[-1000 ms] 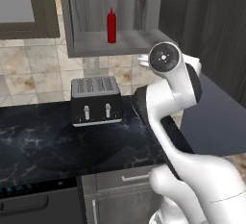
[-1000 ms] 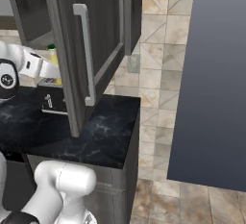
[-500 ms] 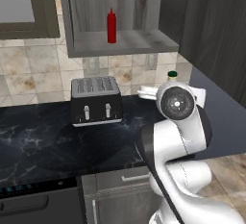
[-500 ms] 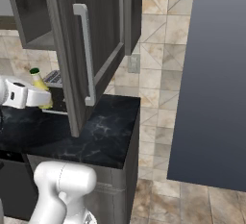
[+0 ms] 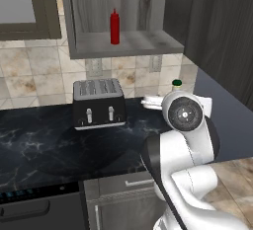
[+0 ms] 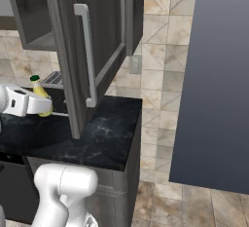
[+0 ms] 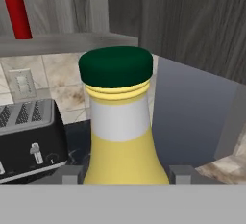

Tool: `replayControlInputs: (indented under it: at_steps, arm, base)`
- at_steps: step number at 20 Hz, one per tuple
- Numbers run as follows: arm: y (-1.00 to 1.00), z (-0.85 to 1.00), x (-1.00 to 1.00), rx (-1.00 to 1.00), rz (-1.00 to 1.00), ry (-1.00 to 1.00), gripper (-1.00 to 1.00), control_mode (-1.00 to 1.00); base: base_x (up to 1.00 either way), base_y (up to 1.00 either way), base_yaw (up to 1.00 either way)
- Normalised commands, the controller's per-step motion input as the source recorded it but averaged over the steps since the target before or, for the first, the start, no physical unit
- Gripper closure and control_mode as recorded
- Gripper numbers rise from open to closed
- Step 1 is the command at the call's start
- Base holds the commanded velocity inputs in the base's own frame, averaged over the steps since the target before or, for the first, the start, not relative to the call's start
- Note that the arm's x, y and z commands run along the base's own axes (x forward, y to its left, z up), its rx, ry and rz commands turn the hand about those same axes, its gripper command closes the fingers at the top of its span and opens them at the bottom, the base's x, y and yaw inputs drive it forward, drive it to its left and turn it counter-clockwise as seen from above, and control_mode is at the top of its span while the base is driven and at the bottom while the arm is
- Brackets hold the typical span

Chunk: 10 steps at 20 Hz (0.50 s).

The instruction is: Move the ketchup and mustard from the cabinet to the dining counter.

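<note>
The pincer (image 7: 123, 177) holds the mustard (image 7: 120, 131) above the black marble worktop (image 5: 44, 145); the ketchup (image 5: 114, 26) stands higher in the open cabinet (image 5: 123, 44).

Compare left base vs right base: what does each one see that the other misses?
Left base alone: the ketchup upright on the open cabinet's shelf, and the toaster whole on the black worktop.

Right base alone: the cabinet door with its silver bar handle, plus the mustard's yellow body in the claw.

Both: the worktop and the mustard's green cap beside the white arm.
</note>
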Motion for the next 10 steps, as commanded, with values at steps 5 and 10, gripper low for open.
replayControlInputs:
  at_steps: [5,10]
  arm:
    - [0.09,-0.22,-0.23,0.0,0.01,0.0,1.0,1.0]
    - [0.0,0.0,0.0,0.0,0.0,0.0,1.0,1.0]
  base:
    - [-0.12,0.06,0.02]
    - [-0.59,0.41,0.21]
